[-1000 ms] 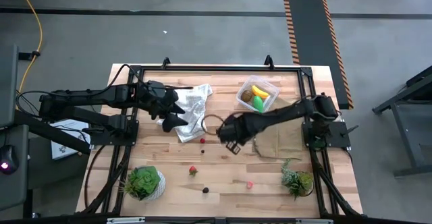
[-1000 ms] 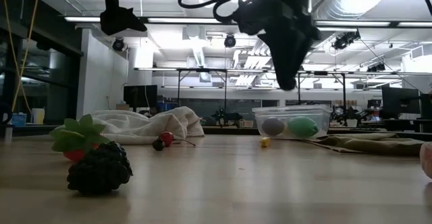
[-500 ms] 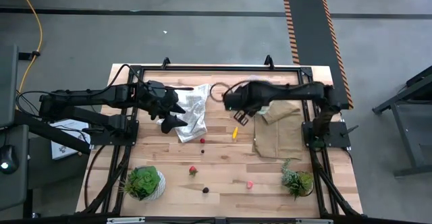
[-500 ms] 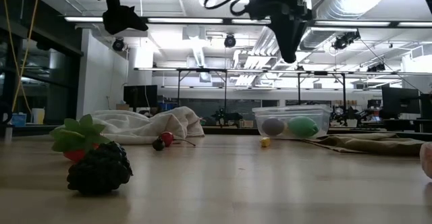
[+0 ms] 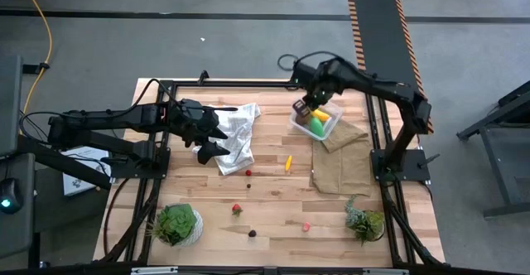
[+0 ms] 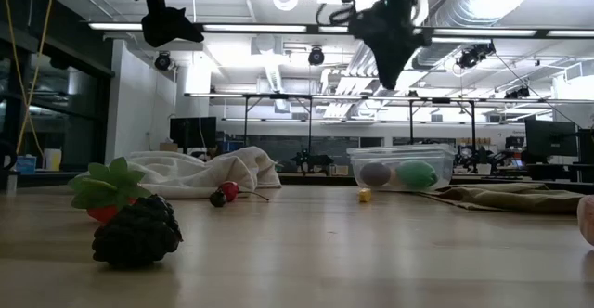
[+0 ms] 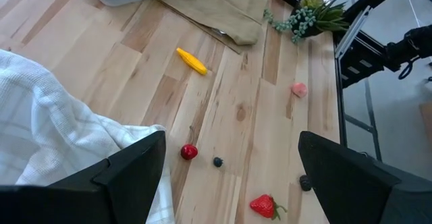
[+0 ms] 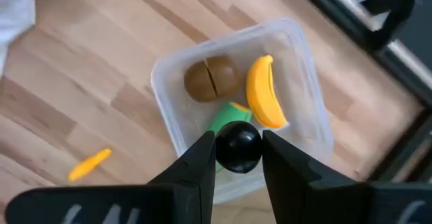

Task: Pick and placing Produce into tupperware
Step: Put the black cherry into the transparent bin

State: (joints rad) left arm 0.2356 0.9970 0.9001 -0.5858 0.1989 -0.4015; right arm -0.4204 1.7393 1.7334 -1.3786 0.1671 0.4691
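1. High view: the right claw (image 5: 304, 108) hangs over the tupperware (image 5: 317, 115) at the desk's (image 5: 273, 200) far edge, beside the brown cloth (image 5: 341, 161). The left claw (image 5: 209, 132) hovers over the white cloth (image 5: 236, 134), fingers spread. An orange-yellow piece (image 5: 288, 164) lies on bare wood between them.
2. Low view: a dark berry (image 6: 137, 231) and strawberry (image 6: 104, 195) sit near the front edge, open wood behind them.
3. Right wrist view: the right claw's fingers are clamped on a black ball (image 8: 237, 146) above the tupperware, which holds the banana (image 8: 262, 101), kiwi (image 8: 211, 79) and green oval (image 8: 226, 118).
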